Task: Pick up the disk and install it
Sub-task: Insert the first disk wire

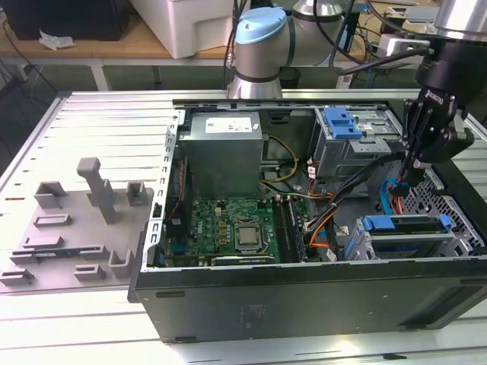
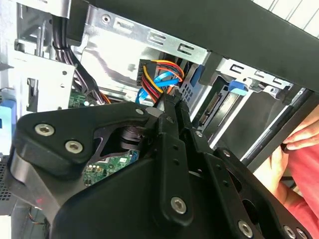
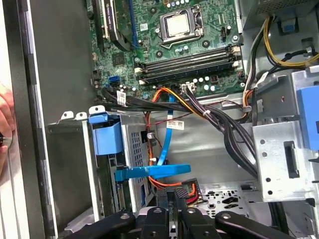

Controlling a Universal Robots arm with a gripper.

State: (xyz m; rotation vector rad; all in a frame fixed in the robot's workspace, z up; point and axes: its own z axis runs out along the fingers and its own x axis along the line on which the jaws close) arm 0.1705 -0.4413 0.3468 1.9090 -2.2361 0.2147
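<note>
The end effector (image 3: 175,194) is nearly closed, fingers a small gap apart. I cannot tell whether anything thin is pinched between them. Its tips reach down inside the case (image 1: 304,304). Touching the tips, or just off them, is a black plug (image 3: 190,190) on red, orange and black wires. Just past that lies a blue cable (image 3: 149,172) with a flat blue end.

The disk (image 1: 402,228) is not in the grip. It sits in the cage (image 1: 460,232) just beside the tips, blue bracket uppermost. In the second wrist view its port (image 2: 215,104) faces the fingers. By my reading, picking up and sliding in are done, and the work stands at the cabling end of the install. That step calls for a plug held square to the port and wires kept out of the tight space beside the cage.

Farther out are the motherboard (image 1: 236,228), the power supply (image 1: 224,144) and a second cage with a blue latch (image 1: 342,122). A person's hand (image 2: 299,137) rests at the case's edge, near the end effector. The case stands on a slatted table (image 1: 99,122).

There is a white label on the power supply and a white tag (image 3: 175,124) on the blue cable. Their print is too small to make out.
</note>
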